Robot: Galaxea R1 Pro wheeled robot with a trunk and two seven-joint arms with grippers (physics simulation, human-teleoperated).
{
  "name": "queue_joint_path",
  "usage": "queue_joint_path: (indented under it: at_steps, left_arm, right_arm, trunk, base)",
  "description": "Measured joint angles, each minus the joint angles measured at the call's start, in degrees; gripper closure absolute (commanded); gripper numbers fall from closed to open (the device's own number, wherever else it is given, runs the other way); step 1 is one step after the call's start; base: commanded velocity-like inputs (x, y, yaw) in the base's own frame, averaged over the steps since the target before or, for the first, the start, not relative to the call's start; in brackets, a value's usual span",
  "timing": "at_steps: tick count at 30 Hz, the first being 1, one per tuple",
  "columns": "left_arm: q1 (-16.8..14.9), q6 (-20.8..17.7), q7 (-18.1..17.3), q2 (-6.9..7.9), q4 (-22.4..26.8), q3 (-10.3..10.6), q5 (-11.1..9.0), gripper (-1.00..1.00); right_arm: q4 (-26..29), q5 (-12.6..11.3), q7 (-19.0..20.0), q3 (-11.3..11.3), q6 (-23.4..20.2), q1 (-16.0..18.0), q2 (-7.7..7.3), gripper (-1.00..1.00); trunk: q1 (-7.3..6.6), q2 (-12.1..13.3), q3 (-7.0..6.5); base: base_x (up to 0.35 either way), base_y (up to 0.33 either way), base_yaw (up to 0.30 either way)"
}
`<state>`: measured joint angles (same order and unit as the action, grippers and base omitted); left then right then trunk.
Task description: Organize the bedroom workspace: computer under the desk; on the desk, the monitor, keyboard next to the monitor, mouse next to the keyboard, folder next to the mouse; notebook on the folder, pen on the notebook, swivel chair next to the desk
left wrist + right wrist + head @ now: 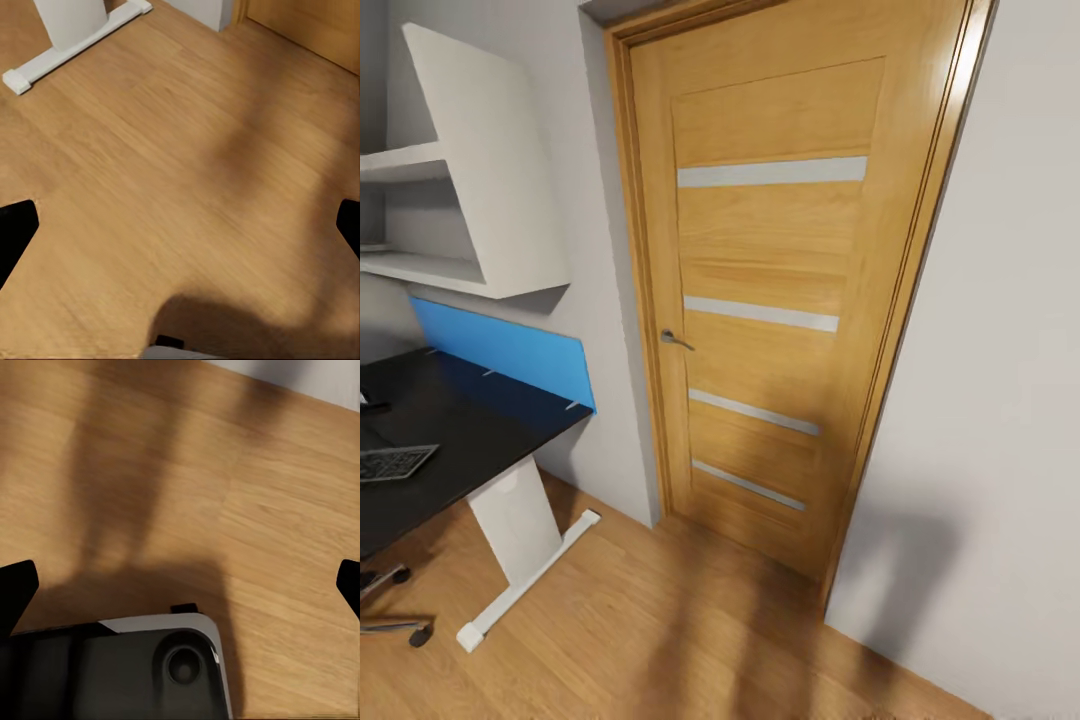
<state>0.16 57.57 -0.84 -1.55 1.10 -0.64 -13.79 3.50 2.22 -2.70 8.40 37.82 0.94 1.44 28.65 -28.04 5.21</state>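
In the head view the desk (470, 425), with its glossy black top, fills the left edge. The dark grey keyboard (392, 462) lies on it, cut off by the frame. Below the desk, two castors of the swivel chair (398, 576) on chrome arms poke in at the lower left. My left gripper (180, 232) hangs open over bare wood floor, its black fingertips (15, 232) far apart. My right gripper (180, 589) is open too, above floor and my own base. Just a bit of the monitor's base shows at the left edge; the computer, mouse, folder, notebook and pen are out of view.
A closed oak door (780, 280) with a lever handle (676, 339) stands straight ahead, white wall on its right. White shelves (470, 200) hang above the desk, a blue back panel (510, 350) stands along its rear edge. The desk's white leg and foot (520, 560), (75, 41) rest on wood floor.
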Motion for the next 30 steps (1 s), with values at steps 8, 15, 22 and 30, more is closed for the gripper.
queue_joint_path:
  at_steps: [8,15,22,30]
  left_arm:
    - [0.0,-1.3,0.2,0.08,0.0,0.0,-0.1,-1.00]
    - [0.0,-1.5,0.2,0.08,0.0,0.0,-0.1,-1.00]
    - [0.0,-1.7,0.2,0.15,0.0,0.0,-0.1,-1.00]
    - [0.0,-4.8,0.2,0.16,0.0,-0.1,-0.1,-1.00]
  right_arm:
    - [0.0,0.1,0.0,0.0,1.5,0.0,-0.11,-1.00]
    - [-1.0,0.1,0.1,0.0,6.5,0.0,-0.51,-1.00]
    - [-2.1,-0.2,-0.1,0.1,8.2,0.0,-0.34,-1.00]
    - [-2.2,-0.5,-1.0,0.3,8.1,0.0,0.54,-1.00]
  trunk:
    - [-0.03,0.0,0.32]
    - [-0.04,0.0,0.36]
    - [-0.04,0.0,0.35]
    - [-0.04,0.0,-0.05]
  base:
    - [-0.127,0.000,0.048]
    - [-0.019,0.000,0.007]
    - [-0.001,0.000,0.007]
    - [0.000,0.000,0.122]
